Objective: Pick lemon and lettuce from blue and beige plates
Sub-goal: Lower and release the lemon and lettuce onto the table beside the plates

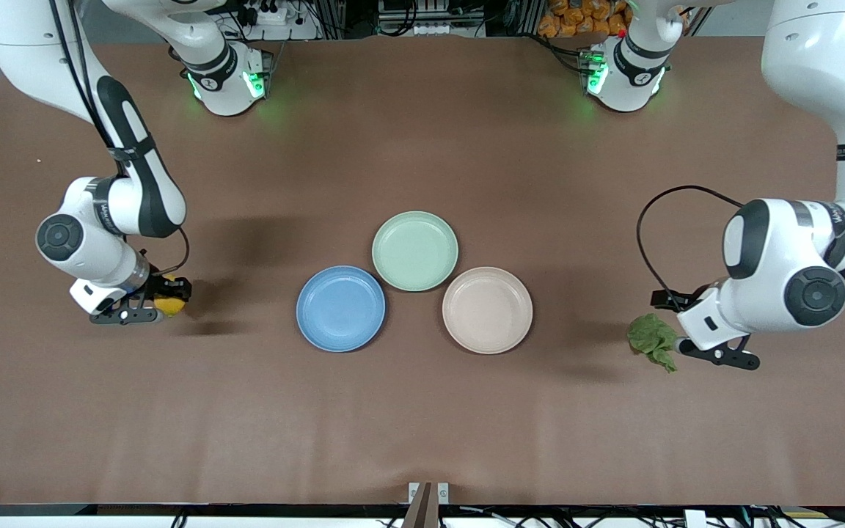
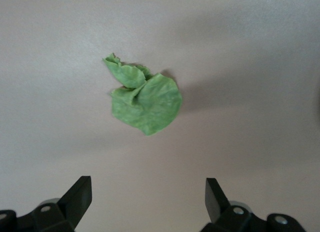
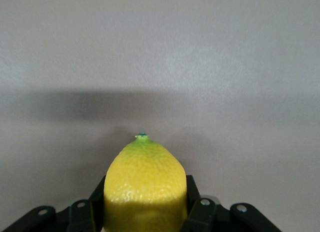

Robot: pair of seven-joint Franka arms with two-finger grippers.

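The yellow lemon point(image 1: 170, 303) sits between the fingers of my right gripper point(image 1: 152, 301), which is shut on it low over the table at the right arm's end; the right wrist view shows the lemon point(image 3: 145, 182) filling that gripper point(image 3: 145, 194). The green lettuce leaf point(image 1: 653, 342) lies on the table at the left arm's end, beside my left gripper point(image 1: 692, 328). In the left wrist view the lettuce point(image 2: 145, 99) lies apart from the open, empty left gripper point(image 2: 148, 194). The blue plate point(image 1: 340, 308) and beige plate point(image 1: 487, 309) are empty at mid-table.
An empty green plate point(image 1: 415, 250) lies close to both other plates, farther from the front camera. Both arm bases point(image 1: 228, 81) stand along the table's back edge. A black cable point(image 1: 646, 227) loops off the left wrist.
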